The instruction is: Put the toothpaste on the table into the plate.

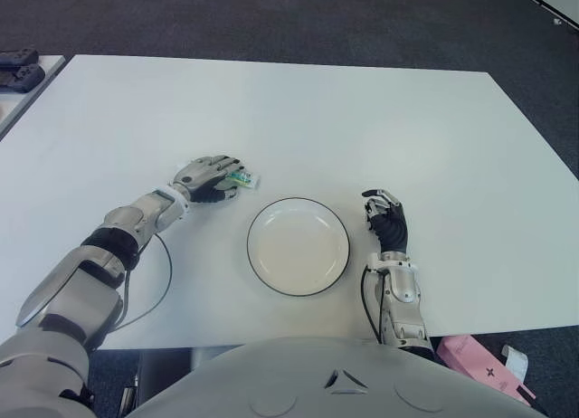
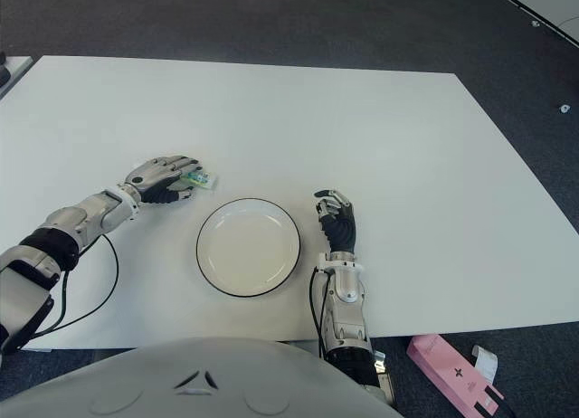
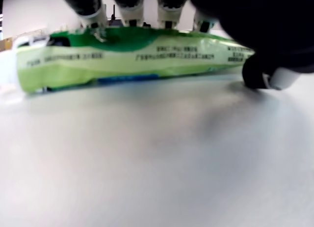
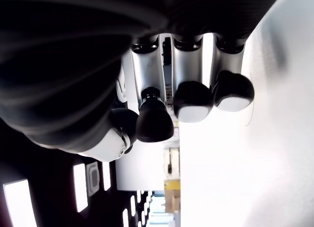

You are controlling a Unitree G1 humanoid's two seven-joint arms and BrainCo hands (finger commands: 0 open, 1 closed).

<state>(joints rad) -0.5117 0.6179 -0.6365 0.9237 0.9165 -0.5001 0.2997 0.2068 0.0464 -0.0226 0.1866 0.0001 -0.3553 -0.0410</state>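
White table (image 1: 362, 119), left hand (image 1: 206, 179) open over toothpaste (image 1: 242, 177) beside plate (image 1: 262, 264), right hand (image 1: 387, 217) curled, empty

Left robot hand (image 1: 207, 179) over toothpaste (image 1: 243, 177), just beside plate (image 1: 298, 246)

toothpaste (image 3: 132, 57): green tube, paler green band, small dark print | plate (image 1: 298, 246): cream-white, thin black rim | table (image 1: 362, 128): plain white | left hand (image 1: 206, 178): silver-grey, black fingers | right hand (image 1: 387, 221): black and silver, white-tipped fingers (image 4: 191, 101) | box (image 2: 452, 373): pink | floor (image 1: 271, 20): dark grey
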